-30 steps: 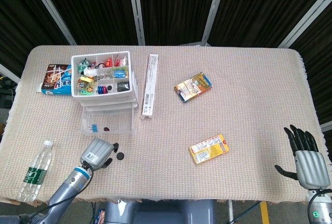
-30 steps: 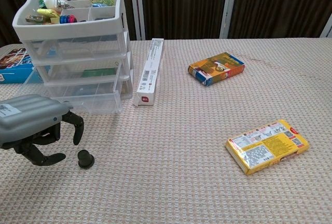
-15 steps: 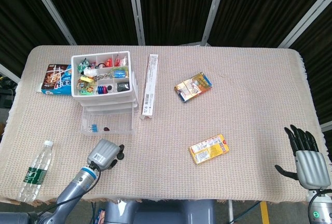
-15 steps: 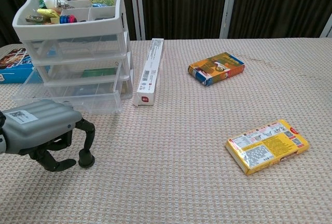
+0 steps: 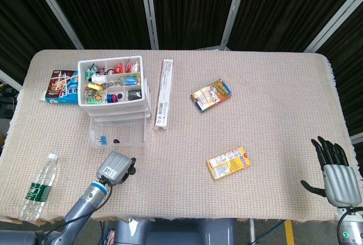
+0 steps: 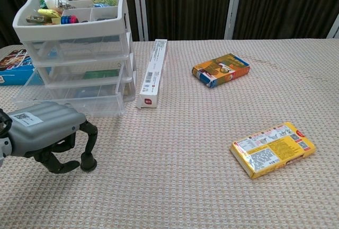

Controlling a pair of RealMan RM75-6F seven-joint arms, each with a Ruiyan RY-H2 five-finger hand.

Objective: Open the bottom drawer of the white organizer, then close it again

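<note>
- The fingers [image 6: 89,133] of the left hand [image 6: 45,133] are curled downward with their tips on the table cloth [image 6: 212,186], holding nothing; a second ago they were splayed wider and a small black piece lay apart from them, while now a fingertip stands right on that spot and the piece cannot be told from it.
- The white organizer [image 6: 74,38] stands just beyond those fingers, and its bottom drawer [image 6: 69,99] is pulled out toward them, as it was a second ago; the hand has shifted right, no nearer the drawer front and without touching it.
- In the head view the left hand [image 5: 115,168] sits just below the open drawer [image 5: 116,133], having shifted slightly toward the right since the earlier picture.
- The right hand [image 5: 334,165] rests well apart at the far right edge of the table, fingers [image 5: 326,150] spread and empty, unchanged.
- A water bottle [image 5: 38,187] lies left of the left fingers.
- A long white box [image 6: 152,72] lies just right of the organizer, beyond the fingers.
- A yellow packet [image 6: 273,149] lies well to the fingers' right.
- An orange-and-blue carton [image 6: 221,70] lies farther back on that same side.
</note>
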